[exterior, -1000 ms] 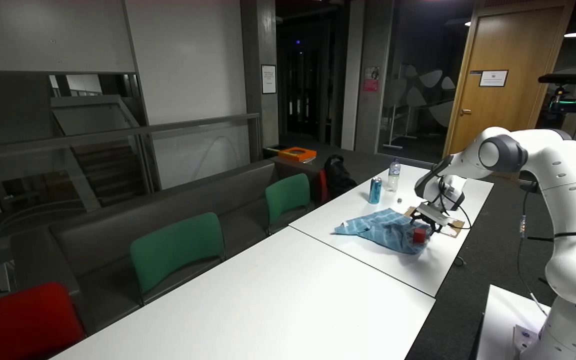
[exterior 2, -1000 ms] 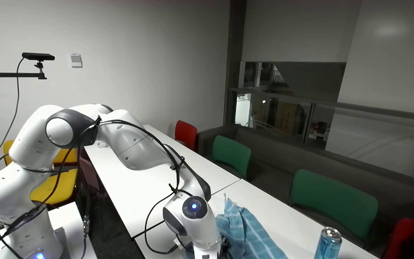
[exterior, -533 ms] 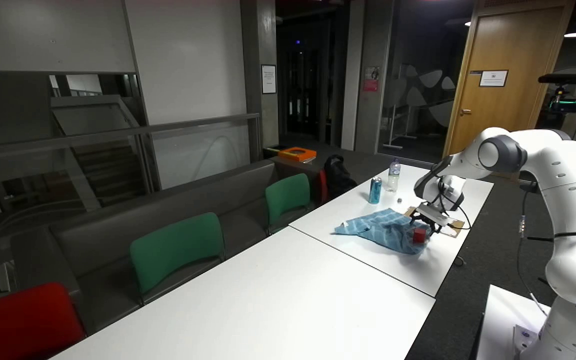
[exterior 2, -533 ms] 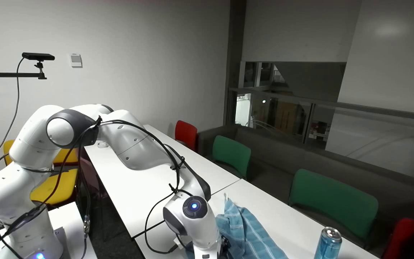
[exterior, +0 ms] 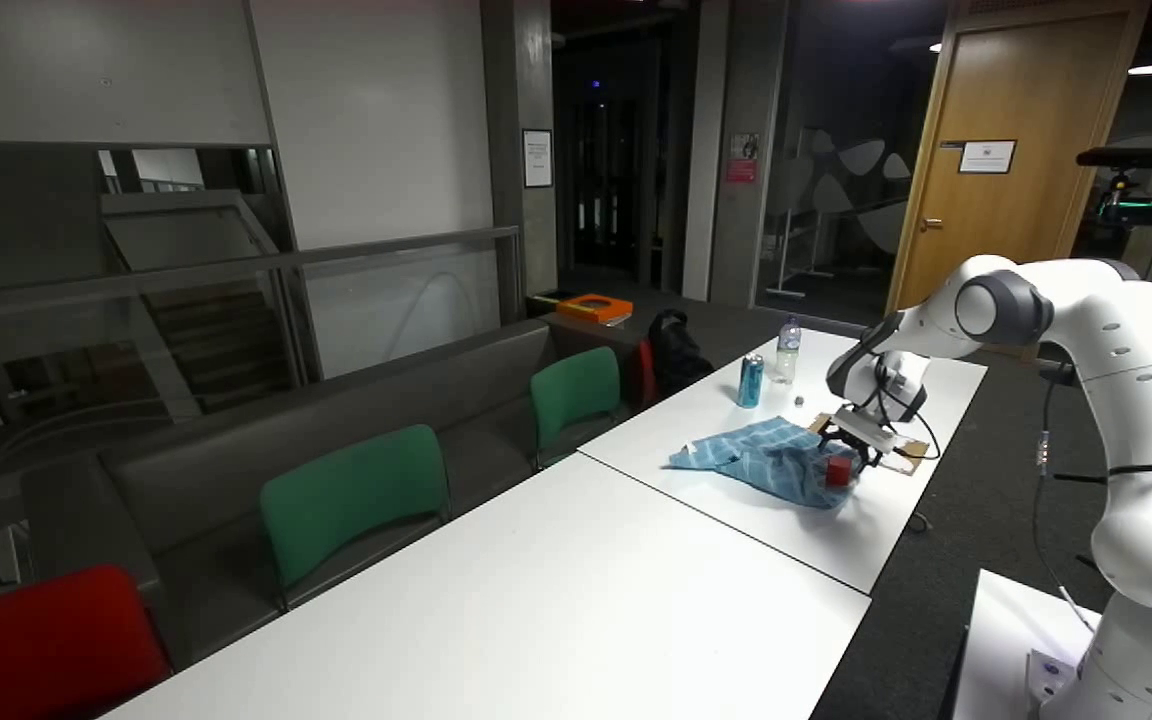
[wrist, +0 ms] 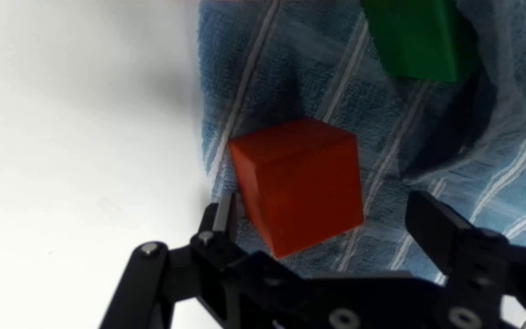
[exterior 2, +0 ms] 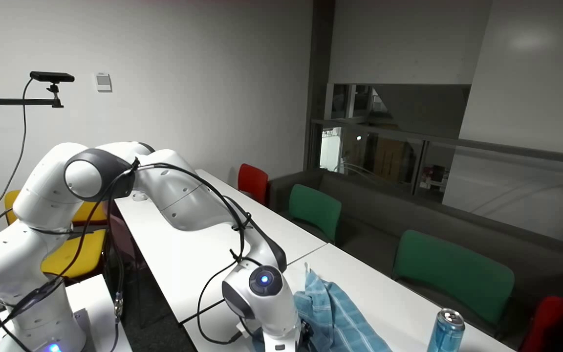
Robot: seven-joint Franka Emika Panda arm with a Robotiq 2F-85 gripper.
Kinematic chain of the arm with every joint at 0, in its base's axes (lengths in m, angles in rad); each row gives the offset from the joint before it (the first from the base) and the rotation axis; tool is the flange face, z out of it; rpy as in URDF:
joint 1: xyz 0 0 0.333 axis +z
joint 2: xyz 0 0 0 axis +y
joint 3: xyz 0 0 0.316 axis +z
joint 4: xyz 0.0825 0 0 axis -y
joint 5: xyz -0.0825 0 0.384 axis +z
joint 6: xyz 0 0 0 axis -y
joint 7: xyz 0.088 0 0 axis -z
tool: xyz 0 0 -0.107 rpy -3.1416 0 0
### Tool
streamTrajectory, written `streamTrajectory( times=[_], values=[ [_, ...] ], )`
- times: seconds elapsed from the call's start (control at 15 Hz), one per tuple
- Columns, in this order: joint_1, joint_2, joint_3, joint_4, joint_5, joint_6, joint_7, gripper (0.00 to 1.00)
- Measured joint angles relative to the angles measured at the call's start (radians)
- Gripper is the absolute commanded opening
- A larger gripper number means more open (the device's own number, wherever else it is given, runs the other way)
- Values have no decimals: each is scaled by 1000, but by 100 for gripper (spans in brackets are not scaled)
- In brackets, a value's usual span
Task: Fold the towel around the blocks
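The blue towel (exterior: 761, 457) lies crumpled on the white table and also shows in an exterior view (exterior 2: 333, 310). A red block (wrist: 308, 192) sits on the towel near its edge; it also shows in an exterior view (exterior: 838, 471). A green block (wrist: 416, 41) lies on the towel at the top of the wrist view, beside a raised fold; it is hidden in both exterior views. My gripper (wrist: 322, 212) is open, low over the towel. Its fingers stand on either side of the red block, the left one close to it, the right one with a gap.
A blue can (exterior: 751, 381), a clear bottle (exterior: 787, 350) and a small grey item (exterior: 799, 401) stand beyond the towel. A brown cardboard piece (exterior: 914, 457) lies by the table edge near the gripper. Green chairs (exterior 2: 452, 264) line the table's far side.
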Motion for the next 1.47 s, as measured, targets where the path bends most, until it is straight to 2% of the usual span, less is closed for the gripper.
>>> streamTrajectory(
  times=[0.6, 1.0, 1.47],
  values=[
    [45, -27, 1, -36, 0, 22, 0, 100],
    [66, -100, 15, -116, 23, 98, -27, 100],
    [64, -207, 45, -225, 44, 100, -72, 100]
  ],
)
